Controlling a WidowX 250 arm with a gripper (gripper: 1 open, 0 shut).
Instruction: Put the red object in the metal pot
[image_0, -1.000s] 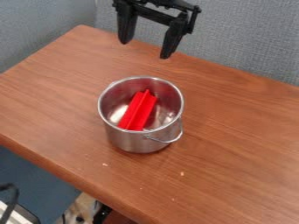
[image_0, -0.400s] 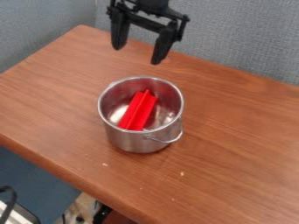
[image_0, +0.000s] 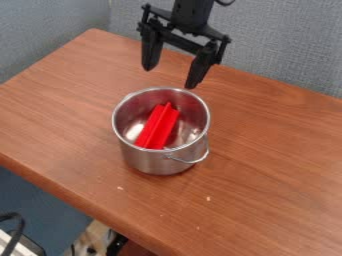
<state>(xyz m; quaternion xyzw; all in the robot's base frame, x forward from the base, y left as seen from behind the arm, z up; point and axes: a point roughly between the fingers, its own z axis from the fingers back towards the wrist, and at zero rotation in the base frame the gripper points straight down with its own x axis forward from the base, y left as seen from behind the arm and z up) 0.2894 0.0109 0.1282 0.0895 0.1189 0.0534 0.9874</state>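
Note:
The red object (image_0: 159, 125) lies inside the metal pot (image_0: 189, 156), leaning from the pot's floor toward its left wall. The shiny pot stands near the middle of the wooden table, its thin wire handle (image_0: 191, 155) at the front right of the rim. My black gripper (image_0: 175, 75) hangs above and just behind the pot's far rim. Its two fingers point down and stand wide apart, open, with nothing between them.
The brown wooden table (image_0: 80, 95) runs diagonally; its front edge drops off at the lower left. A grey wall stands behind the table. Dark floor and cables show below the front edge.
The open gripper swung left, then came back right and lower, closer to the pot's far rim. The red object and the pot have not moved.

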